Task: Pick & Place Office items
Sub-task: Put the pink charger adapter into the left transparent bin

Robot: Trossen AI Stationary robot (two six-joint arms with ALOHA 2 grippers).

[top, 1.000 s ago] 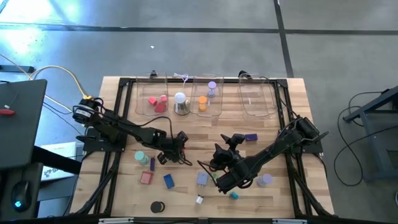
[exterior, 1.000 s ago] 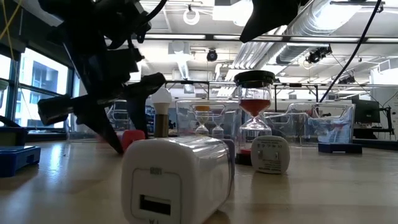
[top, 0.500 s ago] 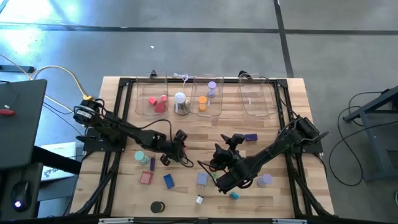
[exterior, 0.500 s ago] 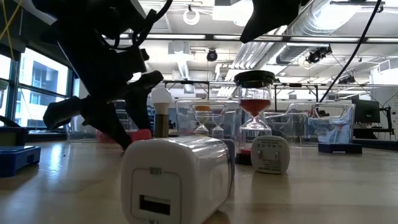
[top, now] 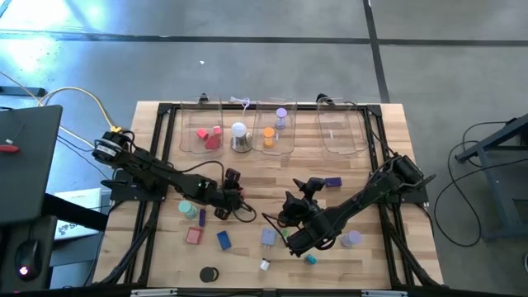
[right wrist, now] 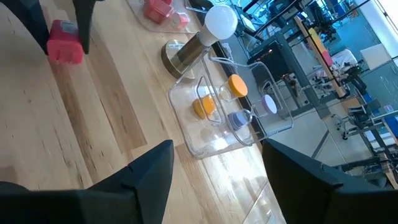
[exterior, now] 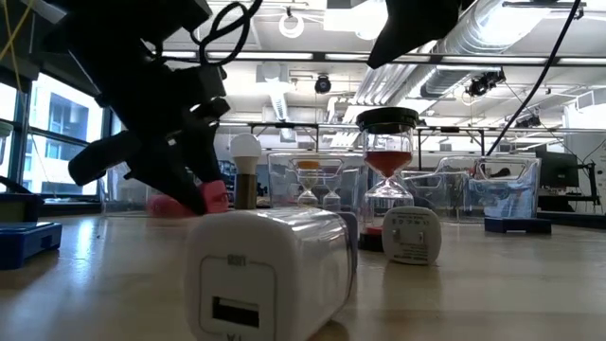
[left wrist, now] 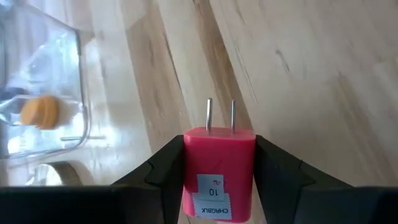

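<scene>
My left gripper point(left wrist: 217, 148) is shut on a red plug-in charger point(left wrist: 217, 177) whose two metal prongs point away from the wrist. In the high view the gripper point(top: 224, 206) is left of the table's middle. The low view shows the charger point(exterior: 214, 197) just above the tabletop. My right gripper point(top: 299, 196) hovers open near the table's middle with nothing between its fingers point(right wrist: 149, 168). Its wrist view also shows the charger point(right wrist: 65, 42). Other office items lie loose: a teal cylinder point(top: 187, 208), a pink square point(top: 194, 236), a blue block point(top: 223, 240) and a black disc point(top: 209, 274). My left gripper pinches the charger's two opposite side faces point(left wrist: 186, 171) between its two fingers, with the labelled face toward the wrist camera. The fingers slant down toward the table and run along the charger's body. The charger looks lifted just clear of the wood, prongs forward.
Three clear bins stand along the far edge: one with red pieces point(top: 202, 136), one with orange and purple pieces point(top: 272, 132), one bare point(top: 340, 132). A white dome on a silvery base point(top: 239, 137) stands between the first two. A pale charger point(top: 269, 238) and a lavender disc point(top: 352, 239) lie near my right arm.
My left gripper has rolled at the wrist and drawn slightly toward the table's far edge. The red charger has come up a little off the wood with it.
</scene>
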